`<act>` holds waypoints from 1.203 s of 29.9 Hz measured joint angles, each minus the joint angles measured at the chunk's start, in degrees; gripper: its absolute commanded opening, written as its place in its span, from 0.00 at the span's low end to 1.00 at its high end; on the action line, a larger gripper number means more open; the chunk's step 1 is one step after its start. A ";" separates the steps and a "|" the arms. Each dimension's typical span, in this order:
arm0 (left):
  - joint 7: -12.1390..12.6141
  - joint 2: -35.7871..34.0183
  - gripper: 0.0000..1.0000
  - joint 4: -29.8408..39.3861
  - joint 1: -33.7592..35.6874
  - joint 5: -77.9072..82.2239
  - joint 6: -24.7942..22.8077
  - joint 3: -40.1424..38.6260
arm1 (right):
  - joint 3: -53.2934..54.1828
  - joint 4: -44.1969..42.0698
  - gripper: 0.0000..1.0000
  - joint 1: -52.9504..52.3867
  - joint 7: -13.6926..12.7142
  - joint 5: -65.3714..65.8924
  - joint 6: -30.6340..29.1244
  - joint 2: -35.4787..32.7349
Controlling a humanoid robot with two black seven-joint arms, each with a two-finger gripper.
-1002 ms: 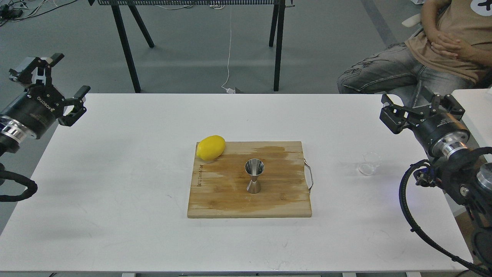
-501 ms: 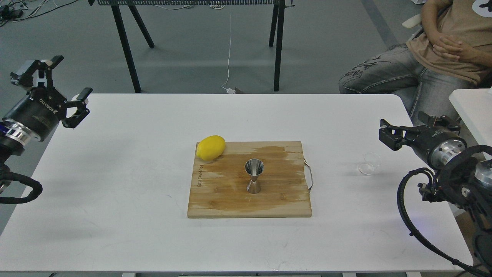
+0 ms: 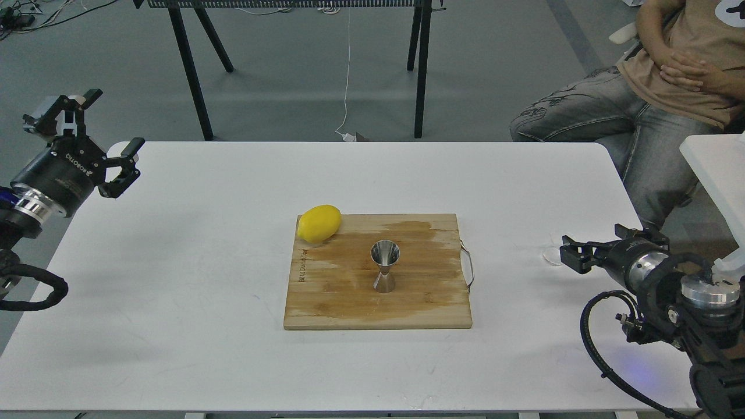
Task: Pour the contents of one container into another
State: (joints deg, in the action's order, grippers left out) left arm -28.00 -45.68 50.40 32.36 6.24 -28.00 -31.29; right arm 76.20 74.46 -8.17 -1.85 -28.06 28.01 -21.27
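Steel jigger (image 3: 385,266) is standing upright, shiny, mid cutting board (image 3: 349,302). Clear glass cup (image 3: 550,254) is sitting right of the board, partly hidden behind my right gripper (image 3: 569,258); can't tell its spread. Left gripper (image 3: 110,139) is hanging spread wide.

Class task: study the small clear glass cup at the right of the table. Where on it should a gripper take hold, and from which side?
Grip the glass cup across its round side wall, below the rim, coming in level from the table's right edge, where the right gripper is still coming down toward it. It seems upright, and a side hold leaves the mouth free for pouring into the jigger.
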 measured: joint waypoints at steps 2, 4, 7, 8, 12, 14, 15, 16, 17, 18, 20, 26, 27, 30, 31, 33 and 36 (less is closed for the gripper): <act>0.00 0.00 0.98 -0.32 -0.12 0.00 0.00 0.00 | -0.29 -1.33 0.99 0.00 -0.06 0.12 0.00 0.26; 0.00 0.02 0.98 -0.49 -0.17 0.00 0.00 0.00 | -1.54 -2.99 0.99 -0.16 -0.25 0.28 0.00 0.78; 0.00 0.05 0.98 -0.55 -0.33 0.00 0.00 0.00 | -2.92 -5.57 0.99 -0.79 -0.40 0.36 0.00 1.72; 0.00 0.05 0.98 -0.56 -0.35 0.00 0.00 0.00 | -3.12 -6.27 0.99 -1.02 -0.40 0.37 0.00 2.02; 0.00 0.06 0.98 -0.65 -0.36 0.02 0.00 0.00 | -3.63 -8.92 0.99 -2.03 -0.45 0.44 0.00 3.13; 0.00 0.06 0.98 -0.90 -0.36 0.02 0.00 0.00 | -3.84 -10.09 0.99 -2.59 -0.49 0.46 0.00 3.46; 0.00 0.06 0.99 -1.10 -0.36 0.02 0.00 0.00 | -4.16 -10.71 0.99 -3.02 -0.51 0.46 0.00 3.56; 0.00 0.06 0.98 -1.29 -0.38 0.02 0.00 0.00 | -4.56 -11.30 0.99 -3.48 -0.52 0.47 0.00 3.62; 0.00 0.08 0.99 -1.55 -0.42 0.02 0.00 0.00 | -5.01 -11.91 0.99 -3.92 -0.53 0.47 0.00 3.67; 0.00 0.13 0.99 -1.80 -0.44 0.02 0.00 0.00 | -5.40 -12.45 0.99 -4.25 -0.56 0.47 -0.01 3.71; 0.00 0.41 0.99 -2.09 -0.45 0.02 0.00 0.00 | -6.14 -13.64 0.99 -5.04 -0.62 0.47 -0.01 3.76; 0.00 1.17 0.99 -2.25 -0.45 0.06 0.00 0.00 | -7.79 -15.58 0.99 -6.79 -0.70 0.47 -0.01 4.09; 0.00 1.20 0.99 -2.28 -0.45 0.07 0.00 0.00 | -7.93 -15.63 0.99 -6.95 -0.70 0.47 -0.01 4.22; 0.00 1.27 0.99 -2.32 -0.45 0.09 0.00 0.00 | -8.12 -15.66 0.99 -7.61 -0.66 0.47 -0.01 4.36; 0.00 1.28 0.99 -2.32 -0.45 0.09 0.00 0.00 | -8.14 -15.66 0.99 -7.88 -0.64 0.47 -0.01 4.37; -0.01 1.29 0.99 -2.32 -0.45 0.09 0.00 0.01 | -8.18 -15.66 0.99 -8.31 -0.62 0.47 -0.01 4.38; -0.01 1.29 0.99 -2.52 -0.45 0.15 0.00 0.07 | -8.21 -15.67 0.99 -8.76 -0.60 0.47 -0.01 4.53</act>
State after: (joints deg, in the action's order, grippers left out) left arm -28.00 -44.38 47.87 31.91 6.39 -28.00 -31.21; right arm 67.99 58.80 -16.93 -2.46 -27.59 28.00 -16.74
